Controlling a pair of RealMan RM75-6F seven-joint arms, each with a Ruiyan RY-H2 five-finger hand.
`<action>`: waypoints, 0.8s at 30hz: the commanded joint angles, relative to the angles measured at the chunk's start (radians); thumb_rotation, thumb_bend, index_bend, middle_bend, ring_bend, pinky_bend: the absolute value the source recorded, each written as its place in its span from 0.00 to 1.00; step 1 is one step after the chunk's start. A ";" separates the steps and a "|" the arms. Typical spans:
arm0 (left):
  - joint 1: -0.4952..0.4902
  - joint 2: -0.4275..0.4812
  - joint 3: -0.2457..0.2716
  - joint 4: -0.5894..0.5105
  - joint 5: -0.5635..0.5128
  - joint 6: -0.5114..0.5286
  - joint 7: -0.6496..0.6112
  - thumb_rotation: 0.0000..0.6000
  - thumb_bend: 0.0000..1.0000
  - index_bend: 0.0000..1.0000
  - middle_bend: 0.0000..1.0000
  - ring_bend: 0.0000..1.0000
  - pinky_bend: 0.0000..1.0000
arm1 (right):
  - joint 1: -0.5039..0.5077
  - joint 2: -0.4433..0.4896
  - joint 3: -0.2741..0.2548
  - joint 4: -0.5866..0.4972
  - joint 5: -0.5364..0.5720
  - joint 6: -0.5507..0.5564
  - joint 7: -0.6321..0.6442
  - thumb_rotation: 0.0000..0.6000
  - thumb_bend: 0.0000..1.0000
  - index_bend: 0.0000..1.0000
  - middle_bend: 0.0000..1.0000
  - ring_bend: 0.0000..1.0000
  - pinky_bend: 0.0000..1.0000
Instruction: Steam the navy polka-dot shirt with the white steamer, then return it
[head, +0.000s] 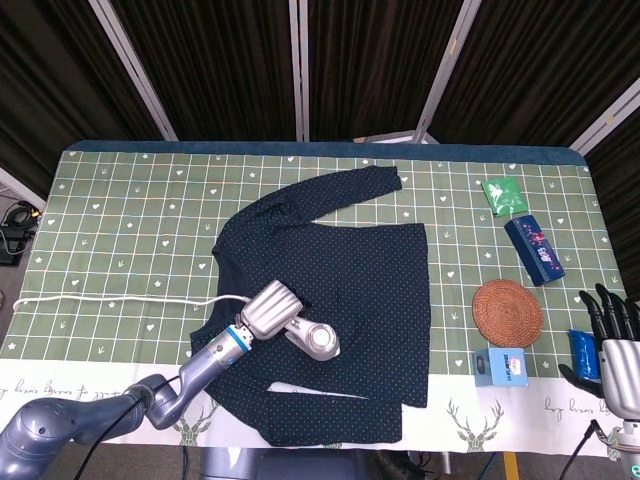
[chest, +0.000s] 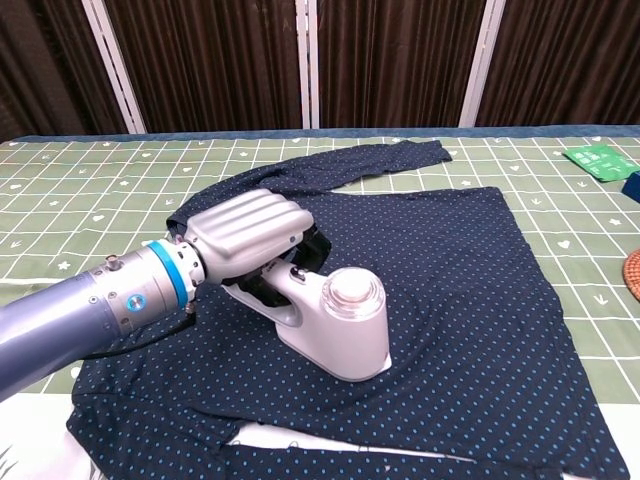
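Observation:
The navy polka-dot shirt (head: 370, 270) (chest: 470, 270) lies spread flat on the green checked tablecloth (head: 130, 230). My left hand (head: 268, 311) (chest: 245, 235) grips the handle of the white steamer (head: 318, 342) (chest: 340, 325), whose base presses on the shirt's lower front. Its white cord (head: 120, 299) trails left across the cloth. My right hand (head: 610, 340) stands at the table's right edge with fingers spread, holding nothing.
At the right lie a green packet (head: 501, 194) (chest: 597, 161), a dark blue box (head: 534, 249), a round woven coaster (head: 507, 312), a small blue-labelled box (head: 500, 364) and a blue packet (head: 582, 352). Dark curtains hang behind the table.

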 joint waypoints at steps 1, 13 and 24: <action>-0.003 -0.008 0.002 -0.008 0.005 0.000 0.006 1.00 0.55 0.93 0.87 0.85 1.00 | -0.001 0.001 0.000 0.000 0.000 0.002 0.002 1.00 0.00 0.00 0.00 0.00 0.00; -0.015 0.010 0.014 -0.016 0.017 -0.020 0.023 1.00 0.54 0.93 0.87 0.85 1.00 | -0.005 0.005 0.001 0.001 0.001 0.006 0.011 1.00 0.00 0.00 0.00 0.00 0.00; 0.003 0.055 0.020 0.033 0.009 -0.011 -0.005 1.00 0.54 0.93 0.87 0.85 1.00 | -0.005 0.002 0.001 -0.002 -0.001 0.008 -0.001 1.00 0.00 0.00 0.00 0.00 0.00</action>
